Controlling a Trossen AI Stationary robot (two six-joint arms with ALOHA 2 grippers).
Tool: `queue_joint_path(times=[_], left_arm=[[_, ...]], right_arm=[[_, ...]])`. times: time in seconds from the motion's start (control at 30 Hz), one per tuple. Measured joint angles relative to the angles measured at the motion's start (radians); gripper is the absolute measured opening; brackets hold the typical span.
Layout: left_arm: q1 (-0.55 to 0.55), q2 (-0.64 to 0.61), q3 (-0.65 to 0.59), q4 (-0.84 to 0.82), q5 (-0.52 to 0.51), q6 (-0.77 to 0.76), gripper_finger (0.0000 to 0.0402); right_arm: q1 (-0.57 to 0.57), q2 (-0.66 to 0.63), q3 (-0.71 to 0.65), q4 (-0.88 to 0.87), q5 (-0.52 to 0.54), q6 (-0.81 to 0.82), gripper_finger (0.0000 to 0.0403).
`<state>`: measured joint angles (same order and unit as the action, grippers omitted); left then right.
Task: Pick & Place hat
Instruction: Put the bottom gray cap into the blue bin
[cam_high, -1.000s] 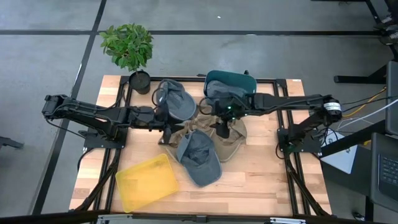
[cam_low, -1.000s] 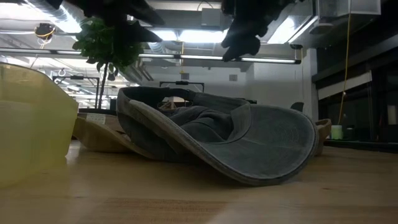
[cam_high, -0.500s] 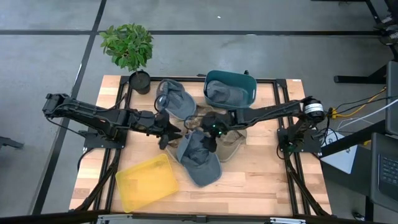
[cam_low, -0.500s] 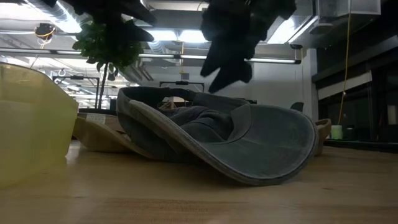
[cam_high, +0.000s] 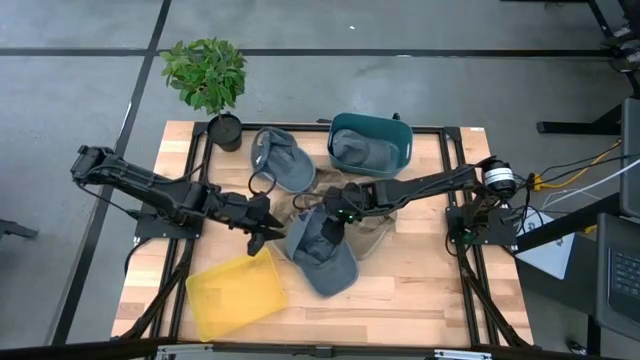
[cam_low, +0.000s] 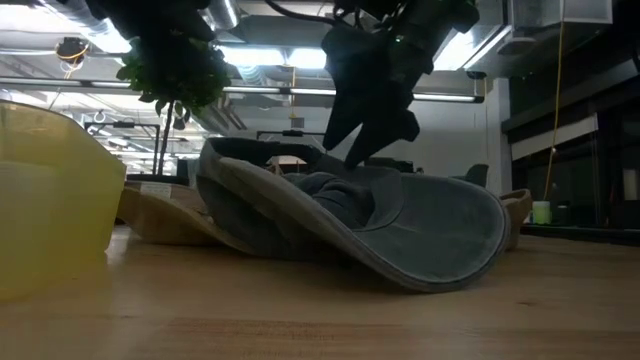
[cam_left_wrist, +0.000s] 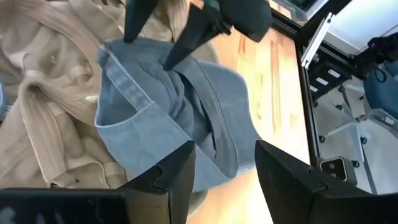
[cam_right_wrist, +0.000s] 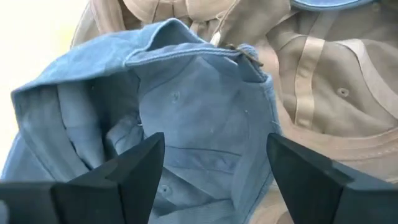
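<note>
My right gripper (cam_high: 337, 213) hangs with its fingers (cam_right_wrist: 134, 171) a good way but not fully open, nothing between them, poised right over the upturned grey-blue denim cap (cam_high: 320, 250); its open crown sits just ahead of and below my tips, sweatband rim (cam_right_wrist: 186, 53) facing up. In the low view one right fingertip (cam_low: 385, 128) looks touching or just inside the crown, I can't tell which. My left gripper (cam_high: 258, 226) is just beside the cap's edge, fingers (cam_left_wrist: 171, 180) about half open and empty, the cap's brim straight ahead between them. Risks as I judge them: the cap lies on a crumpled beige fabric hat (cam_high: 372, 228), which sits just beyond my right fingers, so closing too deep could pinch both layers and drag the wrong hat along. The denim is soft and folded inside, so I may pinch only a loose fold and the cap could slip or flop out on the lift. Both grippers are near each other over one cap; if both move in, fingers could collide or tug it opposite ways. The yellow plastic bin (cam_high: 235, 292) is just beside my left fingers, easy to bump. The dark teal tub (cam_high: 371, 142), already holding a grey hat, and another grey cap (cam_high: 283, 163) are well apart from my tips.
</note>
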<state>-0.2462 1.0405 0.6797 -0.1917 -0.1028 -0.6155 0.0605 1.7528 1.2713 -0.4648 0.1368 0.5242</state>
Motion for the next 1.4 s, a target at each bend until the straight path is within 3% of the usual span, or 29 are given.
queue_joint_path(times=[0.37, 0.73, 0.9, 1.1, 1.23, 1.4], left_arm=[[-0.008, 0.0, 0.0, -0.001, -0.011, 0.0, 0.0161], [-0.008, 0.0, 0.0, -0.001, -0.061, 0.001, 0.0161], [-0.008, 0.0, 0.0, 0.0, -0.083, 0.001, 0.0161], [-0.007, 0.0, 0.0, 0.0, -0.121, 0.001, 0.0161], [-0.007, 0.0, 0.0, 0.0, -0.149, 0.001, 0.0161], [-0.007, 0.0, 0.0, 0.0, -0.207, 0.001, 0.0161]], right_arm=[[0.0, -0.002, 0.023, -0.011, -0.012, 0.0, 0.0282], [-0.001, -0.004, 0.133, -0.132, 0.151, -0.169, 0.0282], [-0.006, -0.002, 0.086, -0.144, 0.086, -0.139, 0.0282], [-0.007, 0.003, 0.034, -0.126, 0.08, -0.137, 0.0281], [-0.013, 0.004, 0.019, -0.122, 0.07, -0.15, 0.0247], [-0.019, 0.004, 0.019, -0.103, 0.023, -0.218, 0.0138]])
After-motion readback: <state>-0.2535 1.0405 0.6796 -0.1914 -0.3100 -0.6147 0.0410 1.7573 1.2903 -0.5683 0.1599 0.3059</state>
